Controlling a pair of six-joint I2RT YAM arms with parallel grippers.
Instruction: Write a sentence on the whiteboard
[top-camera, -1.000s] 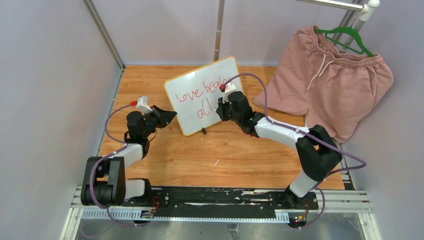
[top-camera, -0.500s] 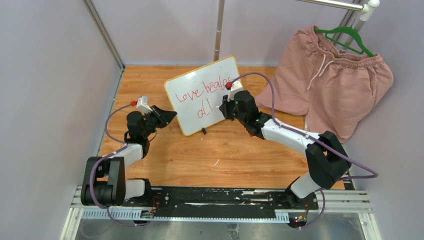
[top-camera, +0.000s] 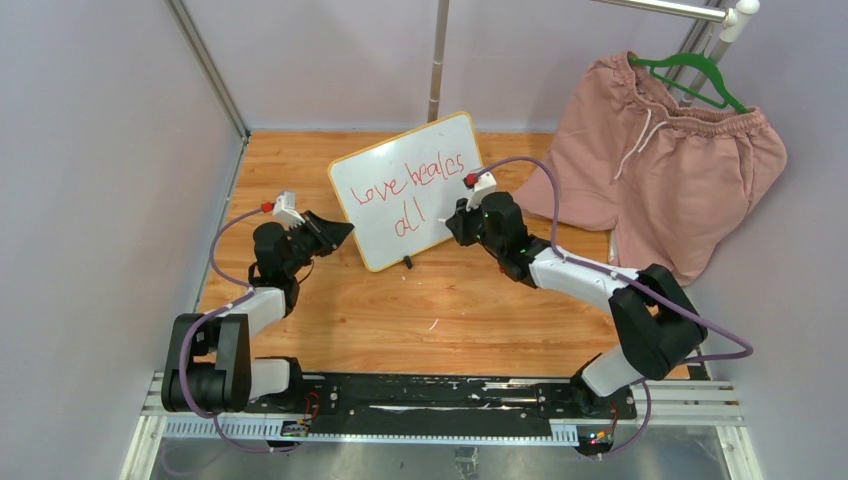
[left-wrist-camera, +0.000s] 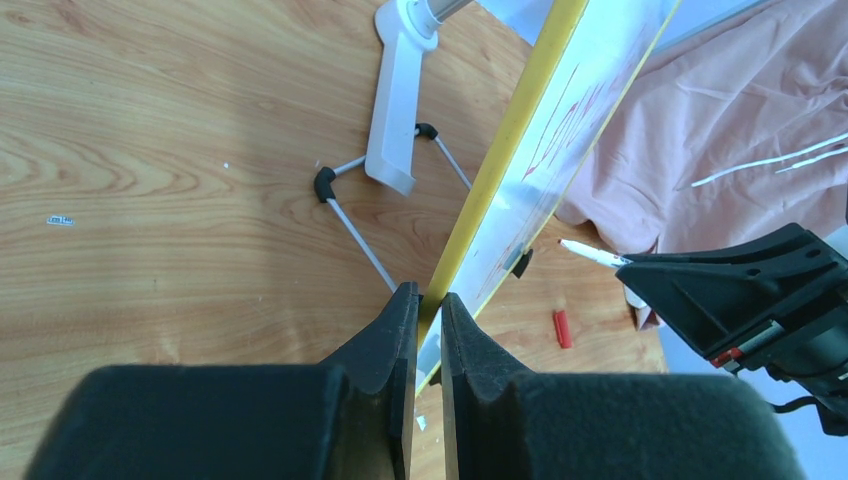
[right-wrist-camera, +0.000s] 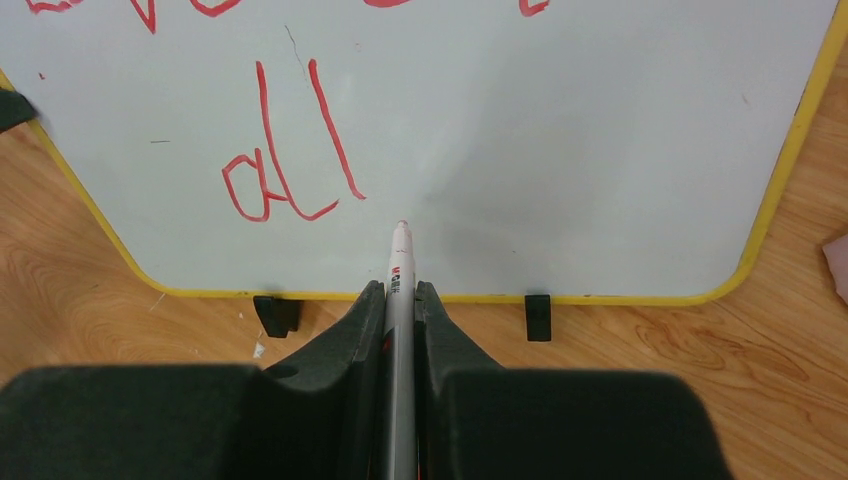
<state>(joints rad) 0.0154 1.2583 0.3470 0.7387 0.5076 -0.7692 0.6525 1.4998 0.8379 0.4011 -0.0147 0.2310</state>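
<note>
The whiteboard (top-camera: 440, 150) stands tilted on the wooden floor, white with a yellow frame (left-wrist-camera: 500, 160) and two black feet (right-wrist-camera: 277, 313). The sentence (top-camera: 408, 180) is in red: "love heales" on top, "all" (right-wrist-camera: 290, 150) below. My left gripper (top-camera: 340, 232) is shut on the board's left edge, its fingertips (left-wrist-camera: 430, 300) pinching the yellow frame. My right gripper (top-camera: 455, 222) is shut on a white marker (right-wrist-camera: 400, 270). The marker's tip points at the bare board just right of "all". In the left wrist view the marker (left-wrist-camera: 590, 255) stands a short gap off the board.
Pink shorts (top-camera: 670, 160) hang on a green hanger (top-camera: 700, 75) at the back right, draping onto the floor. A rack pole (top-camera: 437, 60) rises behind the board, its white foot (left-wrist-camera: 400, 100) beside it. A red cap (left-wrist-camera: 563, 328) lies on the floor.
My right arm has swung right, drawing the marker away from the top line's end and uncovering its last letter. The left gripper and board have stayed still.
</note>
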